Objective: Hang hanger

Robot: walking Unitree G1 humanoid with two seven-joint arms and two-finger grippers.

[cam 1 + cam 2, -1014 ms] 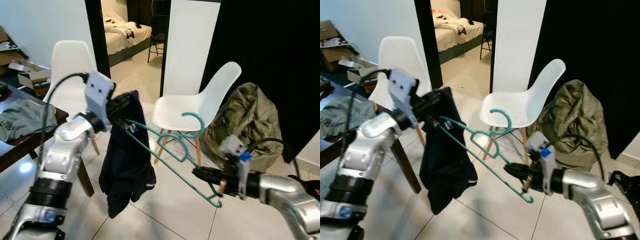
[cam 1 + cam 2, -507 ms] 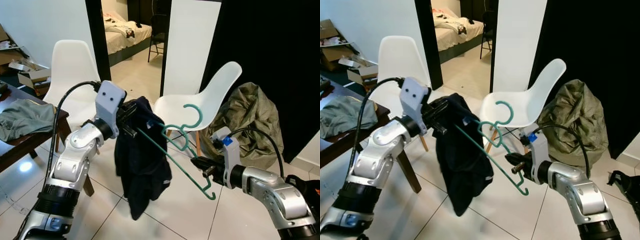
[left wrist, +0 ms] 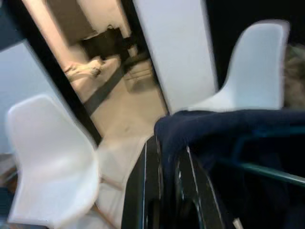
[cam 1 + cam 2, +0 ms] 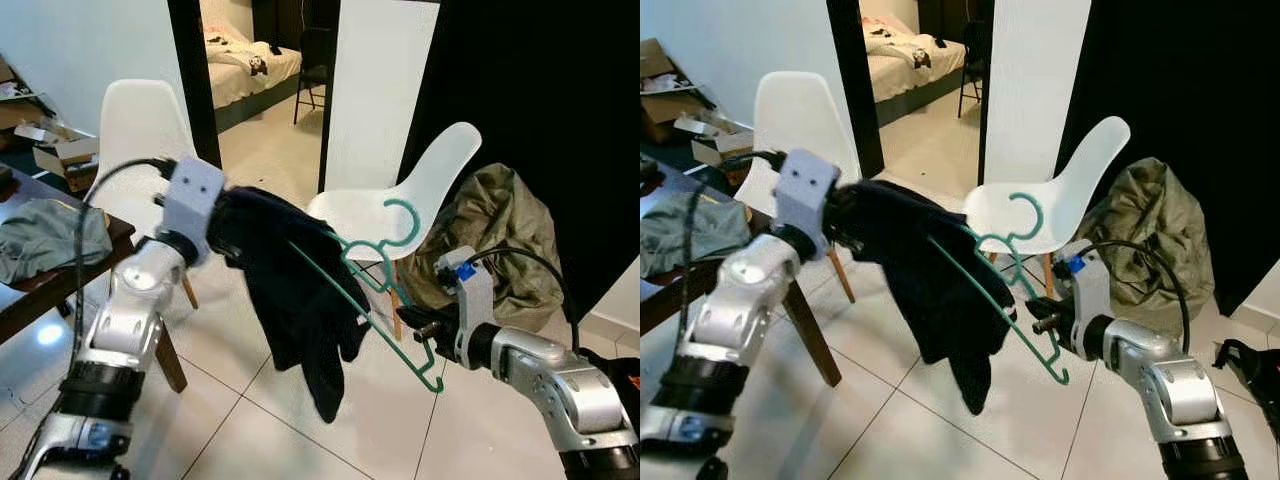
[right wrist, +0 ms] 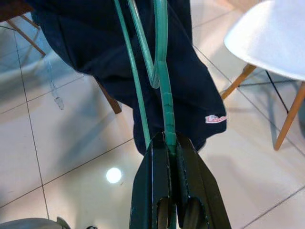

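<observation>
Midair, green hanger [image 4: 385, 300] clamped in right gripper [image 5: 170, 143] — left gripper [image 3: 167, 162] pinching dark garment [image 4: 300, 290] (draped).

The right gripper [image 5: 172, 143] has its two black fingers [image 5: 152, 181] closed on the green hanger [image 5: 164, 95], whose wire runs on from the fingertips and splits into several strands. A dark navy garment [image 5: 143, 62] with a small red-and-white label hangs behind the wire. Beyond it lie pale floor tiles [image 5: 71, 143] and a white chair [image 5: 271, 38] on wooden legs
</observation>
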